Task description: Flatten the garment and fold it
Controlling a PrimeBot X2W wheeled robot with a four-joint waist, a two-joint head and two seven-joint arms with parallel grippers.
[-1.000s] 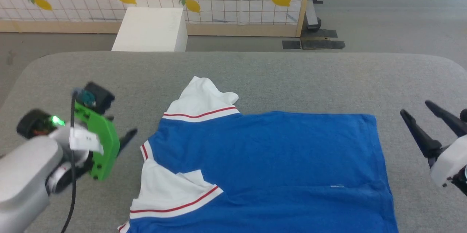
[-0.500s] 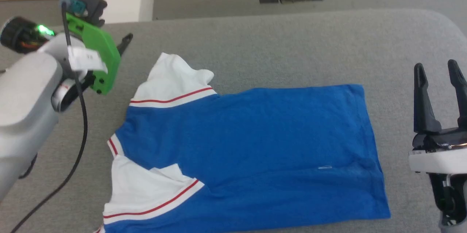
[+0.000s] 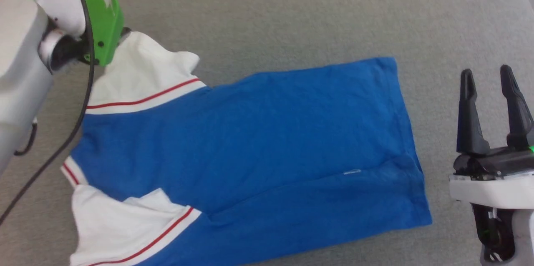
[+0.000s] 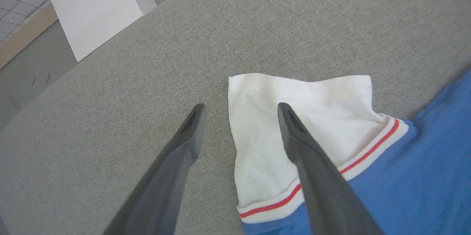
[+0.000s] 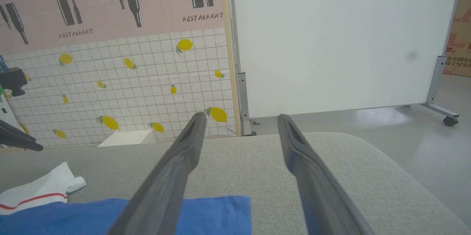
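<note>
The left gripper (image 4: pixel 240 106) hangs near the table's (image 3: pixel 292 7) far left corner, jaws spread wide, fingers angled down, its pale forearm (image 3: pixel 16 49) reaching in from the left edge. The right gripper (image 3: pixel 486 70) hovers by the right edge, jaws likewise apart, fingers pointing toward the far edge.

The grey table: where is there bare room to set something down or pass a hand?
Widest bare stretch: the table beyond the far edge of the garment. A narrower strip lies between its hem and the right gripper. Crowded at the far white sleeve, where the open left gripper sits over its edge.
</note>
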